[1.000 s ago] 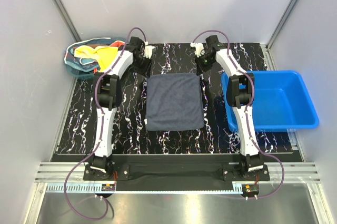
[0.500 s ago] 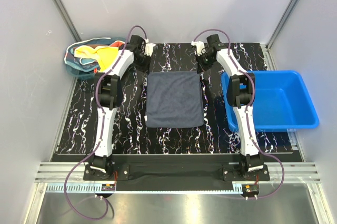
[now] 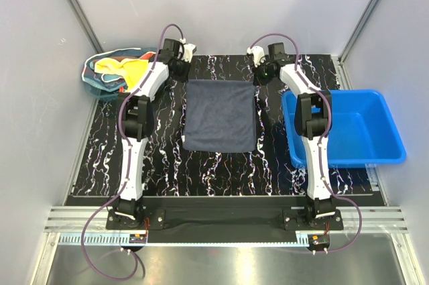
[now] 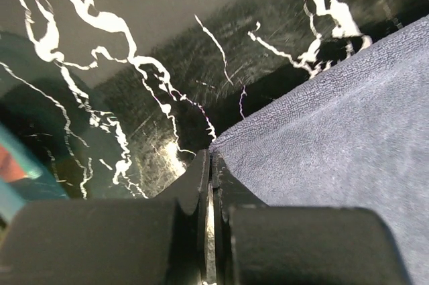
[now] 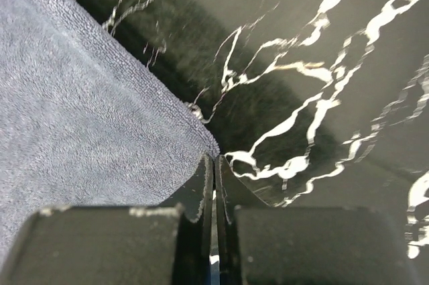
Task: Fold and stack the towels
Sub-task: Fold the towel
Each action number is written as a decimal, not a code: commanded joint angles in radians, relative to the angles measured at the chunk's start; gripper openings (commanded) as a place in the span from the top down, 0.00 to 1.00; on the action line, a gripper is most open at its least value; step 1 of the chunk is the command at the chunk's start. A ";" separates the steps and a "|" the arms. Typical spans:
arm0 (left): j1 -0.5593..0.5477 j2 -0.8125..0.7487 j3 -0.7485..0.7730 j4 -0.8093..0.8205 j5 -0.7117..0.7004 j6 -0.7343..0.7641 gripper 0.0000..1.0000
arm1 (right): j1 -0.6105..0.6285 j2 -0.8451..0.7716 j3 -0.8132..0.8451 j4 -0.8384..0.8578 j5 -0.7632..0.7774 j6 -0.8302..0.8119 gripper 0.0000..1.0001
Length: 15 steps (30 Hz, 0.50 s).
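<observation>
A dark grey-blue towel [image 3: 221,116] lies spread flat in the middle of the black marbled table [image 3: 107,144]. My left gripper [image 3: 186,74] is shut on its far left corner; in the left wrist view the jaws [image 4: 210,155] pinch the cloth's tip [image 4: 322,137]. At the far right corner my right gripper [image 3: 259,75] is shut too, the right wrist view showing its jaws [image 5: 215,158] closed on the towel's corner [image 5: 87,110]. Other towels, a yellow one [image 3: 127,67] and an orange-red one [image 3: 110,78], sit crumpled in the teal basket [image 3: 90,77] at the far left.
A rigid blue bin [image 3: 385,124] stands at the right edge of the table, close to the right arm. Grey walls enclose the table on the left, back and right. The arm bases are bolted along the near rail [image 3: 221,218].
Both grippers closed on the towel's far corners and moved toward the back wall, dragging the dark towel a little farther from the arm bases.
</observation>
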 commanded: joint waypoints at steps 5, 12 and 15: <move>-0.005 -0.189 -0.003 0.073 -0.054 0.000 1.00 | -0.014 -0.232 -0.028 0.153 0.055 0.003 1.00; -0.043 -0.399 -0.067 0.079 -0.128 0.029 1.00 | -0.011 -0.419 -0.117 0.149 0.020 0.012 1.00; -0.072 -0.489 -0.113 0.070 -0.168 0.058 1.00 | -0.011 -0.518 -0.198 0.156 -0.016 0.021 1.00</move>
